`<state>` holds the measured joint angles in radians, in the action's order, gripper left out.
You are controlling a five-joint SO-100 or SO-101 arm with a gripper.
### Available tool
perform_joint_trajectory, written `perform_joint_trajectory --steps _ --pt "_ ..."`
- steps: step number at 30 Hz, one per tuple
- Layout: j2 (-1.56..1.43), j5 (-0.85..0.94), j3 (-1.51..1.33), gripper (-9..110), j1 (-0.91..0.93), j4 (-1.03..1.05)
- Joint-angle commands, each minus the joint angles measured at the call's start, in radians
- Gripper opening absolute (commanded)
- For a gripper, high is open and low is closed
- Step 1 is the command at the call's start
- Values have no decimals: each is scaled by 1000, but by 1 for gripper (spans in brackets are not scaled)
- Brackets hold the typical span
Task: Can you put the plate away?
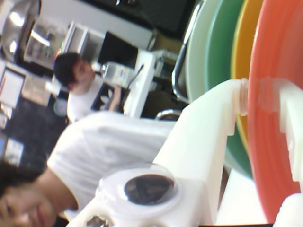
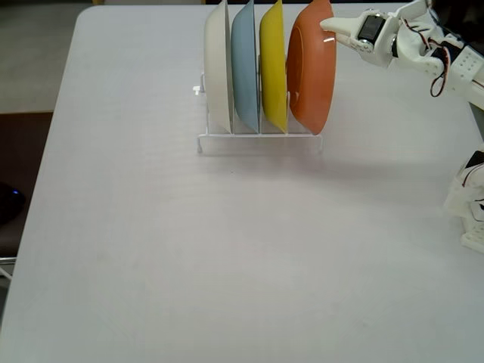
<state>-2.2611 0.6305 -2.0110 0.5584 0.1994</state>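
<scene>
The orange plate [image 2: 310,76] stands on edge in the rightmost slot of the white wire rack [image 2: 257,140], next to the yellow plate [image 2: 272,72]. My gripper [image 2: 327,24] reaches in from the right and sits at the top rim of the orange plate. In the wrist view the orange plate [image 1: 277,52] fills the right side. My gripper [image 1: 253,97] has a white finger on each side of the plate's rim and is closed on it.
A pale blue plate [image 2: 243,68] and a white plate [image 2: 218,68] fill the rack's other slots to the left. The rack stands at the far side of the white table [image 2: 189,249]. The wrist view shows two people [image 1: 104,142] in the background.
</scene>
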Motion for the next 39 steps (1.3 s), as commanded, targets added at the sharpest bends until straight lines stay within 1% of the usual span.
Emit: perform_joint_trajectory --steps 1,7,12,18,20,25,32,39 --pt "2 -20 26 2 18 2" --pt "57 -64 61 7 44 32" --pt "92 -110 95 18 52 104" --pt "95 -153 110 27 52 193" --pt "89 -170 112 33 52 224" --pt "64 -170 114 38 51 258" --pt "26 -84 181 39 38 301" --pt "-20 3 249 37 25 321"
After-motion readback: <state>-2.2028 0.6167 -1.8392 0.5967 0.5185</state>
